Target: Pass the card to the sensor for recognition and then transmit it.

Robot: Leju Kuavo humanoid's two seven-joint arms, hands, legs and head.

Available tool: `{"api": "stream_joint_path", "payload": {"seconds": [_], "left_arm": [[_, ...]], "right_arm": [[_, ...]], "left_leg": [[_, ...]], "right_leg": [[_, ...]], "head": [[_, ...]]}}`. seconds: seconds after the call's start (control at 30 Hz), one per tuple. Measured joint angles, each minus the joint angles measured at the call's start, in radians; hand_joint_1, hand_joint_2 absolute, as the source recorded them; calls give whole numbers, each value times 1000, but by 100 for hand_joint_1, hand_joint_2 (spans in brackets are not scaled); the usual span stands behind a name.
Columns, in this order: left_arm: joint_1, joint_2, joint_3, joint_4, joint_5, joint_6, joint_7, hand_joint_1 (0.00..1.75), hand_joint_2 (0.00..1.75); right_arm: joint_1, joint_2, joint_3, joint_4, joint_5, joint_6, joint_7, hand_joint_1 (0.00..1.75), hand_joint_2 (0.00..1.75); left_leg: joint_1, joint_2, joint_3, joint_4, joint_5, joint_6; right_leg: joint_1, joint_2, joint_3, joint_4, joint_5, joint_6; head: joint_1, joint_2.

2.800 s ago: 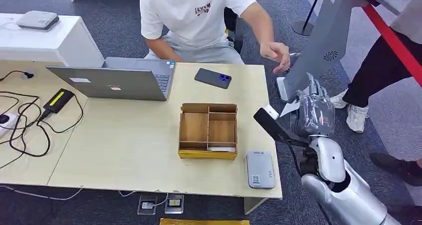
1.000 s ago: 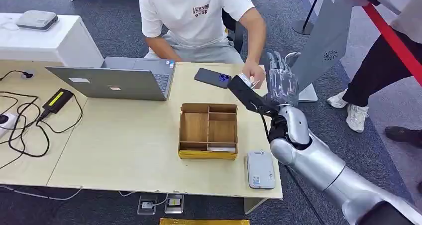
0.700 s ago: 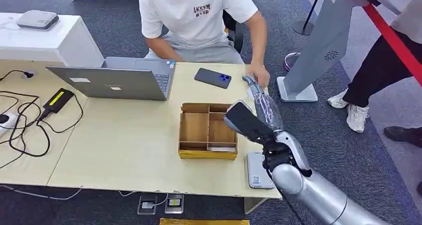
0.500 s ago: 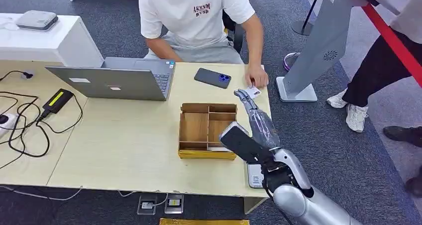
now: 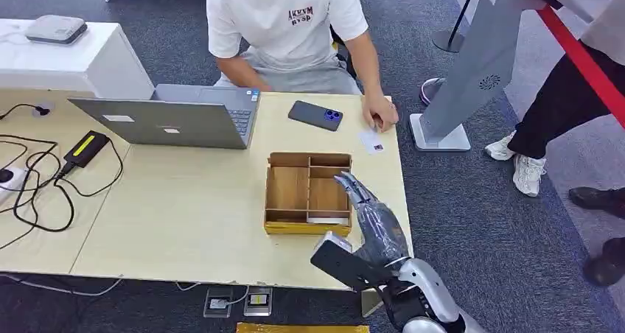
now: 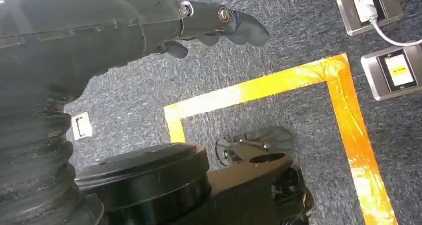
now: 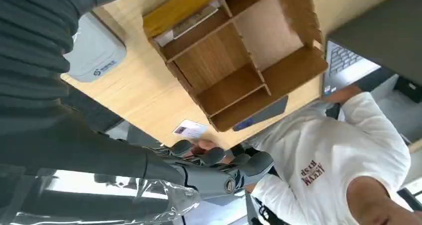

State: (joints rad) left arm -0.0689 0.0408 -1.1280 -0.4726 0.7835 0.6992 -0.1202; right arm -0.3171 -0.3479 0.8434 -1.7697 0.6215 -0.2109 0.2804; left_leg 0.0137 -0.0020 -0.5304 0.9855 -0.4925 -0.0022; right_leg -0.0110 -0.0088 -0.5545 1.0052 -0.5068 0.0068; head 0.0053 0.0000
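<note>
Here the table [image 5: 184, 215] carries a laptop [image 5: 166, 119], a wooden divided box [image 5: 308, 193] and, near its far right edge, the card [image 5: 372, 141], lying flat just beside the seated person's hand [image 5: 379, 116]. The right hand [image 5: 372, 219] hovers over the table's near right corner beside the box, fingers spread and holding nothing. The left hand [image 6: 219, 23] hangs over carpet, its fingers loosely apart and empty.

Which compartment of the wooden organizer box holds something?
The narrow front compartment of the wooden organizer box, nearest the robot, holds a flat pale item; the others look empty.
</note>
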Motion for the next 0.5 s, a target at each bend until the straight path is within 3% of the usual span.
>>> {"api": "stream_joint_path", "payload": {"seconds": [0.17, 0.5], "left_arm": [[-3, -3, 0, 3, -13, 0, 16, 0, 175], [-7, -19, 1, 6, -19, 0, 17, 0, 175]], "right_arm": [[4, 11, 9, 5, 51, 47, 53, 0, 175], [-1, 53, 38, 61, 161, 59, 141, 0, 175]], "left_leg": [[0, 0, 0, 0, 0, 0], [0, 0, 0, 0, 0, 0]], "right_leg": [[0, 0, 0, 0, 0, 0], [0, 0, 0, 0, 0, 0]], "head": [[0, 0], [0, 0]]}}
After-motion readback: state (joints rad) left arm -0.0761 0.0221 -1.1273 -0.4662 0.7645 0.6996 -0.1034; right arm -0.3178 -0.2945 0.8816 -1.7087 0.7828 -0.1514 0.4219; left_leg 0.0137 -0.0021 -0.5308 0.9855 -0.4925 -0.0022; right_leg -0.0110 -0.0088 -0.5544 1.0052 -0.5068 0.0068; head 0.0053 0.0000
